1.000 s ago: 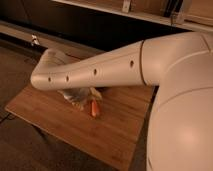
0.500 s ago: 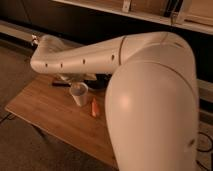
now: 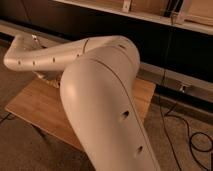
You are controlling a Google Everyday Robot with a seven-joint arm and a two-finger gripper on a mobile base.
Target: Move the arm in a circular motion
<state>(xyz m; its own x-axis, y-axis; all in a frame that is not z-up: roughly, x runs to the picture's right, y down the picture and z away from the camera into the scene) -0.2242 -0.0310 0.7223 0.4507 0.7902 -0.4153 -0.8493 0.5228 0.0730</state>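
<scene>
The arm fills most of the view: a thick cream-white segment rises from the lower right edge, bends at a bulbous joint in the middle, and a thinner tube with a row of small dark holes runs from there to the upper left. The pincer is under that thin tube, just left of the big near segment, above the back part of the worktop. It shows only in part, and I cannot tell if it is spread or pressed together, or if it pinches anything. The thin tube passes above the pincer and reaches to its left, and the thick segment lies to the right of the pincer and lower, coming toward the camera. The wooden worktop is below the pincer and reaches to its right, and the big near segment hides the middle part of it. Behind, a long pale ledge runs along a dark wall. Well to the right of the pincer and much lower, a black cable curls on the grey floor.
</scene>
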